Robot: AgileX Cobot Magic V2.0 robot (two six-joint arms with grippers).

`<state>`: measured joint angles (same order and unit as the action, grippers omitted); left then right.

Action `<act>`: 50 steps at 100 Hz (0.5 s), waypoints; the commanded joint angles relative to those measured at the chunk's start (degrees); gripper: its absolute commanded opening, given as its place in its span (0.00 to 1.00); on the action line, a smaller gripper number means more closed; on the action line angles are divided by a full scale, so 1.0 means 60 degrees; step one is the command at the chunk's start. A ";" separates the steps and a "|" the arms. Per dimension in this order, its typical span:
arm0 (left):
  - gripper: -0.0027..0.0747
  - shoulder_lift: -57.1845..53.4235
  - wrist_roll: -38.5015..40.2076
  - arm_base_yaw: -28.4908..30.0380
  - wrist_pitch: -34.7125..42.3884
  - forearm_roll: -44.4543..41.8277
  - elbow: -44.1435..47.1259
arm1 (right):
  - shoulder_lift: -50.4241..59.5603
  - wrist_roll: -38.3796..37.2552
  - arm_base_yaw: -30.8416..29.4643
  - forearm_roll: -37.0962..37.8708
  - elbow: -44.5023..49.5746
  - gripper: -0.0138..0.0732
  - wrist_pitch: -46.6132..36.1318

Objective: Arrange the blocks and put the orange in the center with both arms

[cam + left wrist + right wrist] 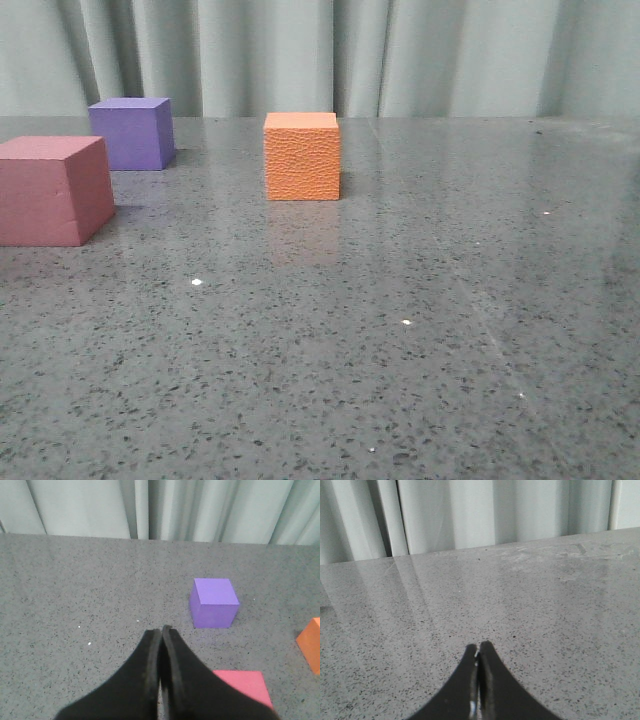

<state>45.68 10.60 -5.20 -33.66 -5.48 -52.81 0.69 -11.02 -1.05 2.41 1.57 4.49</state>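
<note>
We are looking forward over a speckled grey table (400, 350) on which three foam cubes are sitting upright, each apart from the others. The orange cube (302, 157), with its pebbled face, is standing near the middle of the table, towards the far side. The purple cube (132, 133) is resting to its left and a little farther back, close to the pale curtain (420, 55). The pink-red cube (52, 190) is lying at the far left edge of the front view, nearer to us than the purple one. We are holding the left gripper (161, 628) above the table with its two black fingers pressed together, pinching nothing, with the pink-red cube just beside it and the purple cube farther off. We are holding the right gripper (479, 644) likewise pressed together and gripping nothing, over bare table.
</note>
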 commanded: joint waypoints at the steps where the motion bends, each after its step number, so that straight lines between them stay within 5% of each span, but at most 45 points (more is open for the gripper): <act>1: 0.01 0.0155 0.0013 0.0020 0.0609 0.0047 -0.0371 | 0.0178 0.0100 0.0044 0.0015 -0.0127 0.08 -0.0855; 14: 0.04 0.0178 -0.0012 0.0020 0.0591 0.0009 -0.0371 | 0.0178 0.0100 0.0044 0.0015 -0.0127 0.08 -0.0855; 21: 0.13 0.0158 -0.0235 0.0020 0.0591 0.0009 -0.0371 | 0.0178 0.0100 0.0044 0.0015 -0.0127 0.08 -0.0855; 43: 0.87 0.0141 -0.0499 0.0020 0.0493 -0.0008 -0.0371 | 0.0178 0.0100 0.0044 0.0015 -0.0127 0.08 -0.0855; 50: 0.96 0.0141 -0.0499 0.0020 0.0554 0.0020 -0.0371 | 0.0178 0.0100 0.0044 0.0015 -0.0127 0.08 -0.0855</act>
<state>46.95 7.71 -5.20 -34.69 -5.45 -52.90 0.69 -11.02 -1.05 2.41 1.57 4.49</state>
